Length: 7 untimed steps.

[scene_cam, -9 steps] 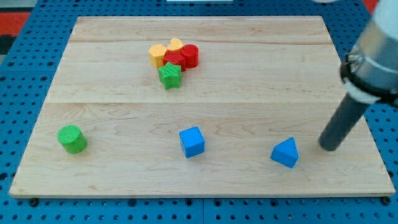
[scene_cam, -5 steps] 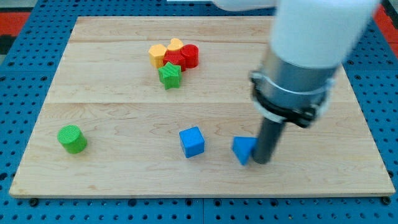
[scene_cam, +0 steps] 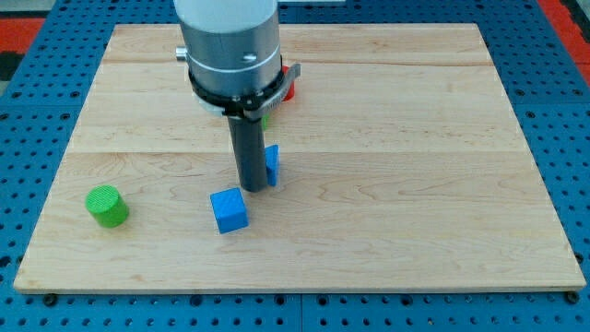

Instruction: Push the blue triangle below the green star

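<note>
My tip (scene_cam: pixel 251 188) stands near the middle of the wooden board (scene_cam: pixel 415 184). The blue triangle (scene_cam: pixel 272 163) touches the rod's right side and is mostly hidden by it. The green star (scene_cam: pixel 265 117) is almost wholly hidden behind the arm; only a green sliver shows just above the triangle. A blue cube (scene_cam: pixel 229 209) lies just below and left of my tip.
A green cylinder (scene_cam: pixel 107 206) stands at the board's left. A red block (scene_cam: pixel 289 83) peeks out to the right of the arm; the other blocks of that cluster are hidden behind the arm.
My tip swept from the right edge leftward and upward, carrying the blue triangle from lower right to the board's middle. The blue cube was shoved left.
</note>
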Tool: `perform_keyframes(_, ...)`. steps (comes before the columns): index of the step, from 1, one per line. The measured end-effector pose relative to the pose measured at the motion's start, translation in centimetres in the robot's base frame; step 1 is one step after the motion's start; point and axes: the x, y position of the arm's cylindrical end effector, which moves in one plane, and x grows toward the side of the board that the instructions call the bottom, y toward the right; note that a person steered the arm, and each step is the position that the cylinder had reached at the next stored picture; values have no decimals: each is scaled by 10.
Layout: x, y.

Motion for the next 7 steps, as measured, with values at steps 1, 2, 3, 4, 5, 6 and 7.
perform_keyframes(1, 0, 24)
perform_keyframes(2, -1, 64)
perform_keyframes(3, -19, 71)
perform_keyframes(4, -9, 60)
perform_keyframes(5, -8, 19)
perform_keyframes(6, -43, -6)
perform_keyframes(7, -37, -12)
